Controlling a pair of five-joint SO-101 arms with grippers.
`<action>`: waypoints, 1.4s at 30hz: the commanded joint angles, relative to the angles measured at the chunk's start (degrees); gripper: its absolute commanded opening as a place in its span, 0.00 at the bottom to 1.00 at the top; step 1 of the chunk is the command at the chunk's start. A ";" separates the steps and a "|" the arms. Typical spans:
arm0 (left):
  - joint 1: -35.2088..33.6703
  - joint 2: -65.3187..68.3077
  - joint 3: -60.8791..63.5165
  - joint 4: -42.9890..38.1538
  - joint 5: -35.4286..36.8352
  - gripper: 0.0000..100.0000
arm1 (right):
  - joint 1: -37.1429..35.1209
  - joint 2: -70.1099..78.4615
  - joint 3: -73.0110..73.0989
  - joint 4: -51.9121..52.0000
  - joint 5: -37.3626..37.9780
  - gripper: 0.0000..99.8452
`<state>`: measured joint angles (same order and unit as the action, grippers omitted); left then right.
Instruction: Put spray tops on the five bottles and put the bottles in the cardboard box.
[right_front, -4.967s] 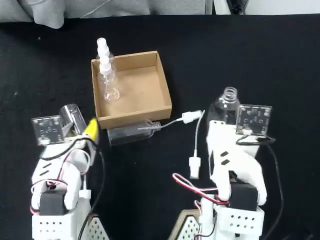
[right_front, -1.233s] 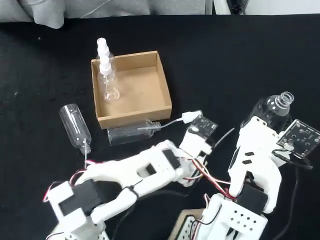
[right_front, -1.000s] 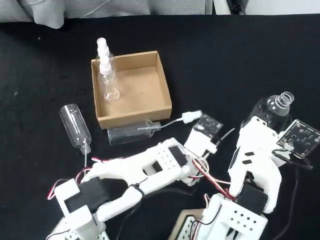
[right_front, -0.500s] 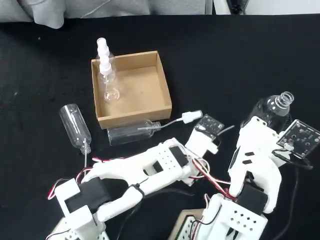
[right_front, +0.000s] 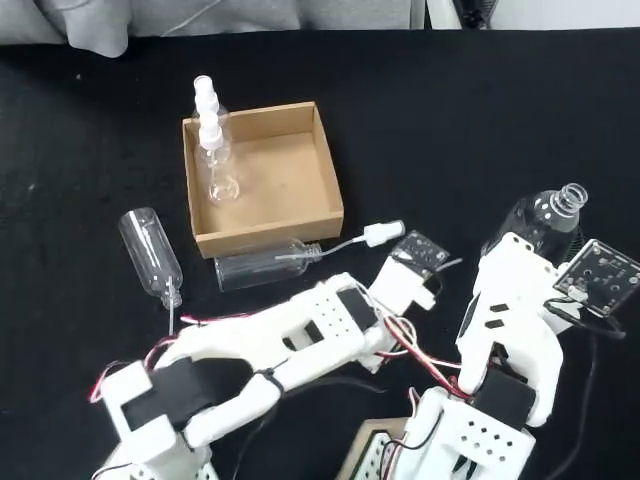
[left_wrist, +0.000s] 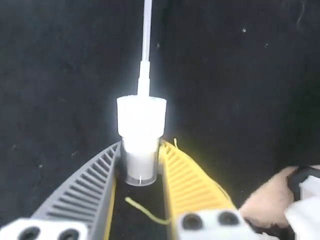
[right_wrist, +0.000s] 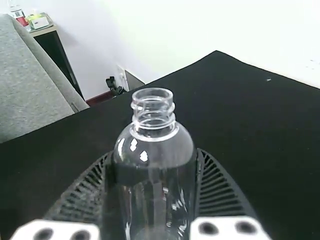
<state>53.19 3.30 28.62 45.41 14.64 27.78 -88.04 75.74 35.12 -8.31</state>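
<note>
My left gripper (left_wrist: 141, 146) is shut on a white spray top (left_wrist: 141, 135), whose thin tube (left_wrist: 146, 30) points away from it over the black cloth. In the high view the left arm (right_front: 300, 335) stretches across to the table's middle right. My right gripper (right_wrist: 153, 157) is shut on a clear open-necked bottle (right_wrist: 152, 165), held tilted at the right (right_front: 545, 215). The cardboard box (right_front: 270, 232) stands at the back left, with two capped bottles (right_front: 213, 150) at its left wall. A bottle (right_front: 262, 266) lies in front of it, another spray top (right_front: 383, 233) by its neck. A third bottle (right_front: 150, 252) lies left.
Black cloth covers the table. Grey fabric (right_front: 90, 25) lies along the back edge. The two arms' bases (right_front: 460, 440) stand at the front edge, with red and white wires (right_front: 410, 345) between them. Bare cloth stretches right of the box.
Since five seconds ago the left arm moved away from the bottle at the left and crossed to take the spray top. The right arm swung right with its bottle. The last second shows hardly any motion.
</note>
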 joint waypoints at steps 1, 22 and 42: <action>-2.77 -9.41 -0.22 1.67 -0.09 0.03 | 1.23 -1.19 -0.22 -1.76 0.18 0.07; -4.35 -27.87 7.25 2.37 5.36 0.03 | 1.23 -1.19 -0.13 -1.67 0.18 0.07; -6.55 -50.73 16.40 2.02 15.03 0.03 | -0.44 -1.10 0.31 -1.76 2.29 0.07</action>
<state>47.47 -40.66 44.97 47.34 28.70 27.78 -88.04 75.91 35.12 -8.13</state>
